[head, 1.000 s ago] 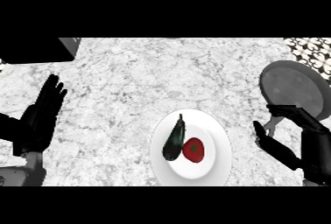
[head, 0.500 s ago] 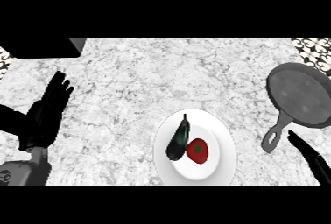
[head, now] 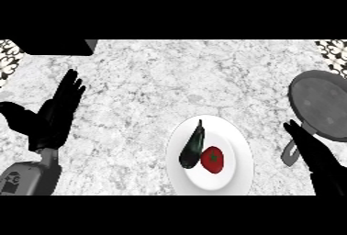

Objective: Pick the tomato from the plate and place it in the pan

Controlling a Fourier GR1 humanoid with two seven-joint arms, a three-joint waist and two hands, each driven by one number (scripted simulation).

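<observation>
A red tomato (head: 212, 159) lies on the white plate (head: 234, 172), on its right half, touching a dark eggplant (head: 192, 146) at its left. The dark grey pan (head: 322, 104) sits at the counter's right edge, its handle (head: 291, 153) pointing down toward me. My right hand (head: 313, 153) is open, fingers straight, to the right of the plate and over the pan's handle, well apart from the tomato. My left hand (head: 54, 114) rests open at the left, fingers up.
A black block (head: 54, 46) sits at the top left corner. Patterned tiles (head: 333, 48) show at the top right and top left corners. Marble counter (head: 169, 82) stretches between the hands.
The view has shifted, so the plate and pan now sit further right. My right hand shows more, its straight fingers raised beside the pan's handle. The left hand stays in its open pose.
</observation>
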